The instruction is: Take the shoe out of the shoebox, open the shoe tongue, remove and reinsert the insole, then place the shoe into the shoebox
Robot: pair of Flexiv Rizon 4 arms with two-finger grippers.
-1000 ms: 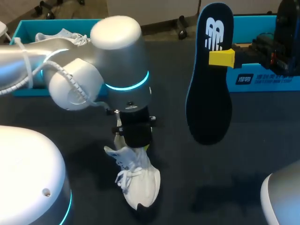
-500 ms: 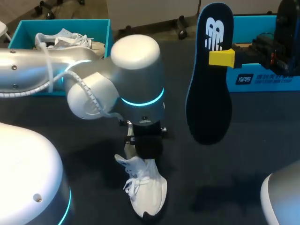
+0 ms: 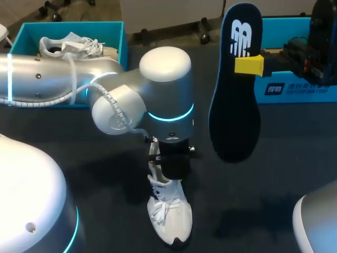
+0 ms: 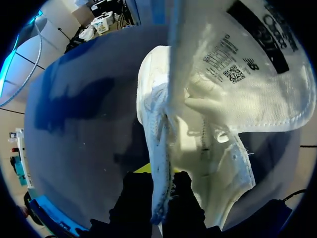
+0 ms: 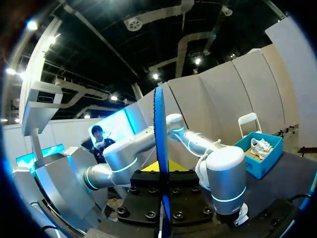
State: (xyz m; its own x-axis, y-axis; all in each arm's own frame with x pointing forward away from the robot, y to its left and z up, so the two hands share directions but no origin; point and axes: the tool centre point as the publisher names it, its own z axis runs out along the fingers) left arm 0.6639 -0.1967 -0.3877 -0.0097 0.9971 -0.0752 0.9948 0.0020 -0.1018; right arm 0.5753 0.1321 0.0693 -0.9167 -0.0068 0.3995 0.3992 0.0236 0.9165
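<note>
Left hand [image 4: 159,191] pinches the opened upper of the white shoe [image 3: 169,216], which sits on the table [image 3: 263,200]. The shoebox [image 3: 123,37] lies well beyond the shoe. Right hand [image 5: 161,178] clamps the insole [image 3: 234,105] high beside the shoe. Taking out, opening and removal look done; reinserting and boxing are left.

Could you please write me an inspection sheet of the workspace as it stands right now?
Surface: dark table, no spills seen.
Job's things: white shoe below the left arm; dark insole held upright above the table; teal shoebox at left rear with a second shoe inside.
Clutter: another teal box at right rear.
Grippers: left gripper shut on the shoe's collar; right gripper shut on the insole.
Cables: white cable along the left arm.
Surroundings: a person standing nearby; chair bases on the floor beyond the table.
</note>
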